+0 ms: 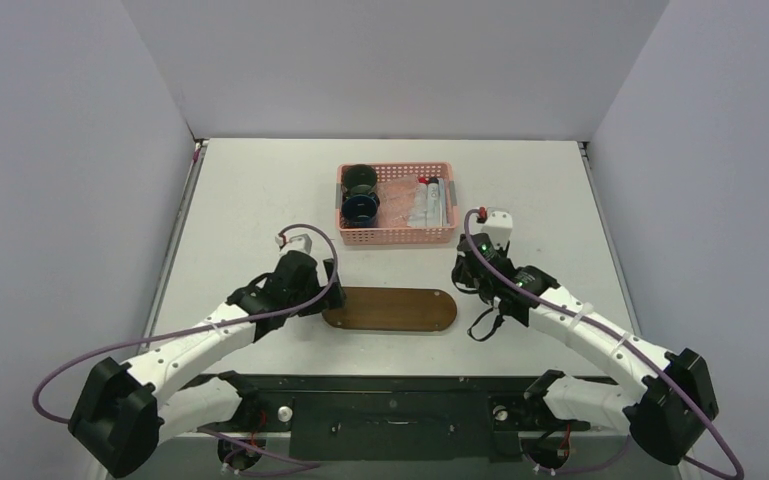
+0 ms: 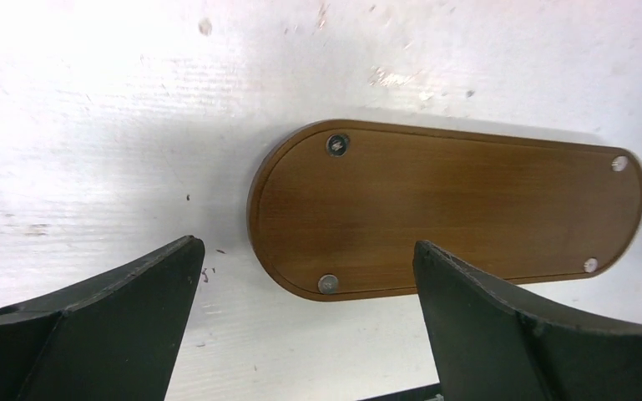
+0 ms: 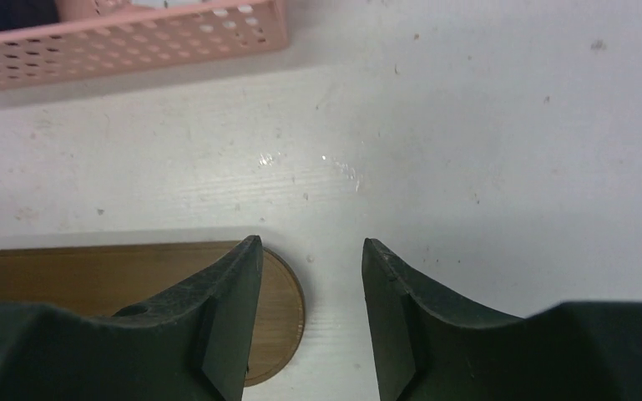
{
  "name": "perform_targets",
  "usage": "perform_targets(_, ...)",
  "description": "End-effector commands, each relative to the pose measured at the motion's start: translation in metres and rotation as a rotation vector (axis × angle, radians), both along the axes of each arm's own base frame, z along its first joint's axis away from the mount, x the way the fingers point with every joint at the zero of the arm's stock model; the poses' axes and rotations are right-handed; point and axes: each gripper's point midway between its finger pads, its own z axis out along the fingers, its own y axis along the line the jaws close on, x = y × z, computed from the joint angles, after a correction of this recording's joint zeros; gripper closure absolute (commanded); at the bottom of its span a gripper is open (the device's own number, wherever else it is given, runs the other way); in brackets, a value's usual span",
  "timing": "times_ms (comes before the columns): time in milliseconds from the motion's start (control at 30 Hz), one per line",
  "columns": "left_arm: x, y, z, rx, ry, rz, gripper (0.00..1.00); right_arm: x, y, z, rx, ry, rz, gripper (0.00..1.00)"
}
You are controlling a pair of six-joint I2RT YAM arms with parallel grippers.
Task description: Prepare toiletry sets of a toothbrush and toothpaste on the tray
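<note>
Below, in the left wrist view, the left gripper [image 2: 306,244] hangs with its two dark fingers spread wide and nothing between them. They straddle the rounded left end of the tray [image 2: 467,209] from above; I cannot tell whether they touch it. The tray lies flat on the white table [image 2: 92,125], its brown top bare except for four small metal studs near the ends.

Next, in the right wrist view, the right gripper [image 3: 313,243] has its fingers parted by a moderate gap and grips nothing. White table shows through the gap. One finger sits over the tray's rounded right end, the other over the table beside it. A corner of the pink basket [image 3: 133,38] shows at the upper left.

From the top camera, the tray lies between the two grippers, near the arm bases, with the basket just beyond it. Dark round items [image 1: 360,195] fill the basket's left part. Pale tubes or packets [image 1: 430,200] lie in its right part, too small to name.
</note>
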Motion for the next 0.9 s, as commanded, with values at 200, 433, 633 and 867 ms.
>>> perform_targets(200, 0.011, 0.018, 0.117, 0.038, -0.23, -0.03, 0.04, 0.053, 0.026, 0.086, -0.029, -0.141, 0.059, 0.51)
perform_targets(433, 0.0, 0.035, 0.168, 0.063, -0.313, -0.053, 0.04, 0.092, 0.053, 0.109, -0.032, -0.151, 0.135, 0.51)
perform_targets(633, -0.009, 0.045, 0.188, 0.096, -0.351, -0.087, 0.04, 0.127, 0.077, 0.113, -0.007, -0.135, 0.21, 0.46)
perform_targets(867, -0.016, 0.05, 0.186, 0.093, -0.416, -0.126, 0.04, 0.162, 0.101, 0.103, 0.004, -0.108, 0.27, 0.36)
